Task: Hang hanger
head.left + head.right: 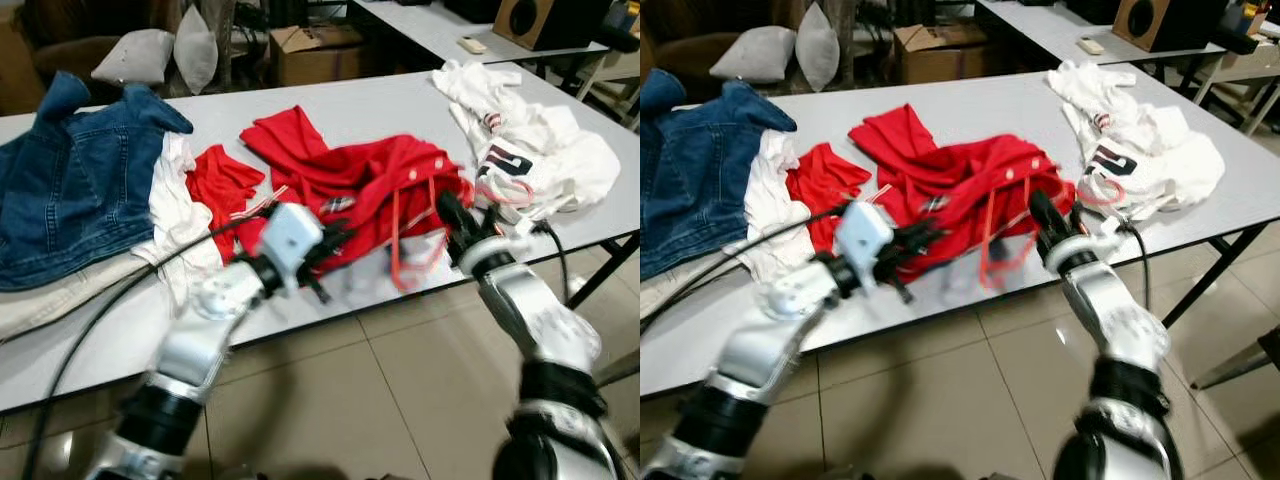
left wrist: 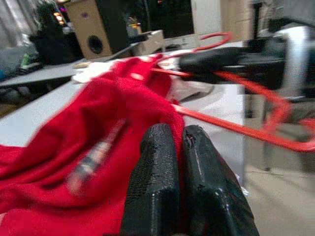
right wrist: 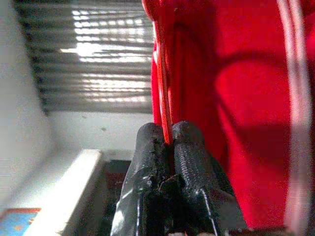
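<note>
Both grippers pinch: right gripper [image 3: 167, 140] hanger [image 2: 256, 132], left gripper [image 2: 177, 147] shirt [image 1: 370, 185].

A denim jacket [image 1: 75, 180] and white garments [image 1: 530, 150] were spread on the grey table [image 1: 390, 100]; two grey cushions [image 1: 165, 55] and a cardboard box [image 1: 315, 50] were seen behind.

A long grey table [image 1: 360, 105] is covered with clothes: a blue denim jacket [image 1: 70, 190] at nine o'clock, white garments [image 1: 180, 225] just beside it, red garments [image 1: 350, 175] at the centre, and a heap of white clothes [image 1: 530, 150] at three o'clock.
</note>
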Motion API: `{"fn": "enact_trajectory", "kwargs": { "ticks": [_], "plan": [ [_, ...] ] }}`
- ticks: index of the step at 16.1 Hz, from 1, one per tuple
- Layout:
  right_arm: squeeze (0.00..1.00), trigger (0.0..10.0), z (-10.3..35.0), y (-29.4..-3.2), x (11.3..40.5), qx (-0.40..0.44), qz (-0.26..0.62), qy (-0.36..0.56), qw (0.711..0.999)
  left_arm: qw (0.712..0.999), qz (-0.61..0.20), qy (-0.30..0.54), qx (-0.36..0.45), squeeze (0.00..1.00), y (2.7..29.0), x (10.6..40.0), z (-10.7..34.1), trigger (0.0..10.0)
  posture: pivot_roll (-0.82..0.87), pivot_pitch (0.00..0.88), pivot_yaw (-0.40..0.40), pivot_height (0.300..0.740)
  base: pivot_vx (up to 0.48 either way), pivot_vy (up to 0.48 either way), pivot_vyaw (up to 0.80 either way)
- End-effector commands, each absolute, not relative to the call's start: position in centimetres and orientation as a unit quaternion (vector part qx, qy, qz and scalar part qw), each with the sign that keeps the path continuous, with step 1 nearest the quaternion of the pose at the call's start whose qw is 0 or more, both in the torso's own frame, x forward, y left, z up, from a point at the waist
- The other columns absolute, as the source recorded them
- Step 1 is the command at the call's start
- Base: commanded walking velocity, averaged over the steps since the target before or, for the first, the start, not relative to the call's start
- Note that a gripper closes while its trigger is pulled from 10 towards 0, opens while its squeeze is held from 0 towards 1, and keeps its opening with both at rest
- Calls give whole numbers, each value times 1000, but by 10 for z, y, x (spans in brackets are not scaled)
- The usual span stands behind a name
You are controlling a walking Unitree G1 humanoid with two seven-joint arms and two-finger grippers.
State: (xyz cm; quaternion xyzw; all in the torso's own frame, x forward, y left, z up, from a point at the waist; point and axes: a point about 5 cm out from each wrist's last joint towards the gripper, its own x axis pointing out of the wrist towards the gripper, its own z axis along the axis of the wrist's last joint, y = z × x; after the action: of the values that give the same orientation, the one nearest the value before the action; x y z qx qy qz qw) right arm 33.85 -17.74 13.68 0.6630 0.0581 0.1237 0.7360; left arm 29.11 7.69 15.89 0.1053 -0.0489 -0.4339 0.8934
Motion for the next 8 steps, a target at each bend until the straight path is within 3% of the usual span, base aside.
{"fn": "enact_trajectory", "kwargs": {
  "ticks": [1,3,5,8],
  "plan": [
    [0,10000,144,-181,343,674,120,29,728,885,-452,-58,96,0,70,289,167,0,-23,0,-26,740,0,0,0],
    [0,10000,142,-179,356,688,72,16,722,875,-478,-50,61,0,67,283,170,0,-24,0,-28,740,0,0,0],
    [0,10000,139,-176,362,655,45,27,754,878,-474,-58,26,0,66,282,177,0,-24,0,-28,740,0,0,0],
    [0,10000,138,-175,370,666,11,20,745,860,-508,-52,-3,0,60,276,185,0,-23,0,-30,740,0,0,0]
  ]
}}
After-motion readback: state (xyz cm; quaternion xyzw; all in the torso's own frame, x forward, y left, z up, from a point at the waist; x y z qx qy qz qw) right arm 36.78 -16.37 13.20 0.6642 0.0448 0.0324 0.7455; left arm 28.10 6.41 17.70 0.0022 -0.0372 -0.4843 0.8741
